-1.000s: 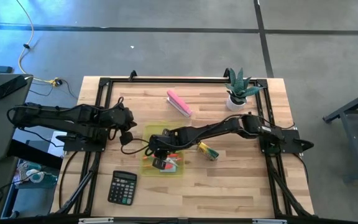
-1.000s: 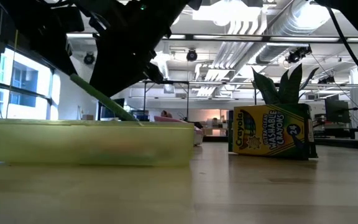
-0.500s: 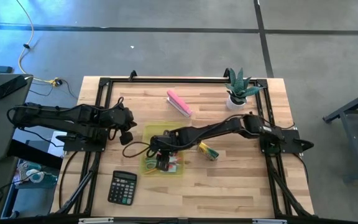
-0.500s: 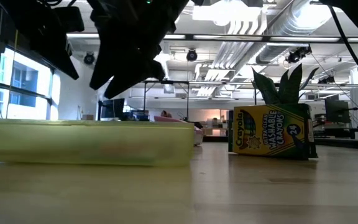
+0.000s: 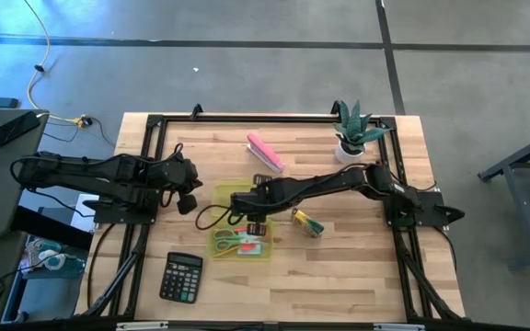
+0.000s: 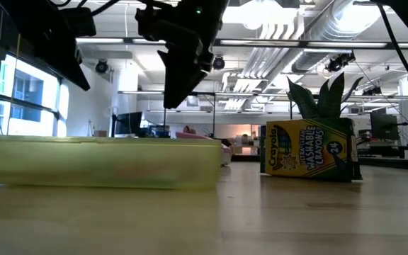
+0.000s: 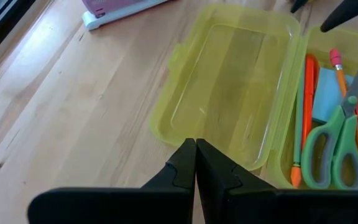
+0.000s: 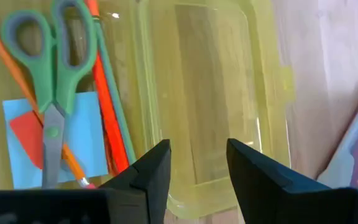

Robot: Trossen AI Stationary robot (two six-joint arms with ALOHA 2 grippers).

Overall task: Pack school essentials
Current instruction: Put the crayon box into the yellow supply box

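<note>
Your right gripper (image 8: 197, 165) has its jaws apart and empty, hanging above the open lid (image 8: 219, 93) of the yellow-green pencil case (image 5: 240, 230), with bare lid showing between the two fingers. Just to one side of those jaws, in the case's tray, lie the green-handled scissors (image 8: 58, 68) on top of the light-blue square note pad (image 8: 89, 134), with the red-orange marker (image 8: 101, 102) and thin pencils (image 8: 114, 106) alongside them and a red piece (image 8: 27, 132) on the pad.

Your left gripper (image 7: 196, 163) has its jaws pressed together, holding nothing, and sits just off the lid's outer edge, away from the tray.

The overhead camera gives you what the wrist cameras cut off: the yellow-green crayon box (image 5: 307, 222) lies on the table (image 5: 357, 276) beyond the case on the right arm's side, still outside it, with the black calculator (image 5: 181, 277) near the table's front and the pink stapler (image 5: 265, 153) and a potted plant (image 5: 352, 133) toward the back.

From table height the case wall hides everything inside; you only see the two grippers' dark shapes above it. That view alone lets you read the crayon box: "Crayola", "Washable Crayons", "24". From above, the box is too small to read, but the calculator's keys can be made out.
</note>
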